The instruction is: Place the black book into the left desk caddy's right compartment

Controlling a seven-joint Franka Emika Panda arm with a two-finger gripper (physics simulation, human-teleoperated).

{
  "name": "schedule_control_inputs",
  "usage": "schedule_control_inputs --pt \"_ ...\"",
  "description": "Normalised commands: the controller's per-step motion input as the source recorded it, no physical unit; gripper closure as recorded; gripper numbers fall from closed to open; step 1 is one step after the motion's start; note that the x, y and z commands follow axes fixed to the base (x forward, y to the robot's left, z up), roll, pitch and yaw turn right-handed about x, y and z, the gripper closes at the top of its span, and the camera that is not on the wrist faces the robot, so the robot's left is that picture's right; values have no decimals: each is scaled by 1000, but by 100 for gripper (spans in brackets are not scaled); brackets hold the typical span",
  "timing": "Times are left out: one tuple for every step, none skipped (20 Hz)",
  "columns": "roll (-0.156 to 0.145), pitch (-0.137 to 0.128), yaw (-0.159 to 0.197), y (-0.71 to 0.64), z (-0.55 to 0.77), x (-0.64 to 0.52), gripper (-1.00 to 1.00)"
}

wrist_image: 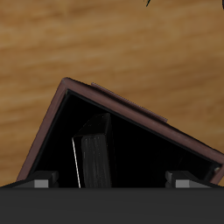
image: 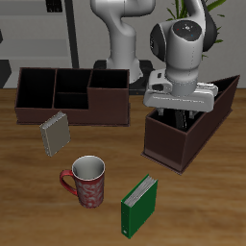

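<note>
The robot's two-finger gripper [image: 181, 117] hangs low inside the dark brown right desk caddy [image: 169, 144], its grip state hidden, with the small black book [wrist_image: 94, 157] standing upright inside that caddy.

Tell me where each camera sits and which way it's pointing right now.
Exterior view: in front of the table and above it, looking down and back across the tabletop; it shows the whole arm, with the gripper low over the right desk caddy.
Wrist view: on the gripper, looking down into that caddy at the black book; only the fingertips show.
Shared: the caddy and the wooden table.
</note>
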Motion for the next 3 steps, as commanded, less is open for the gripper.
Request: schedule_control_inputs --pt "27 -7 -2 42 87 -110 -100" --pt "4 -18 -4 73 55 -56 -100" --pt "74 -24 -33 7 213 -353 -100"
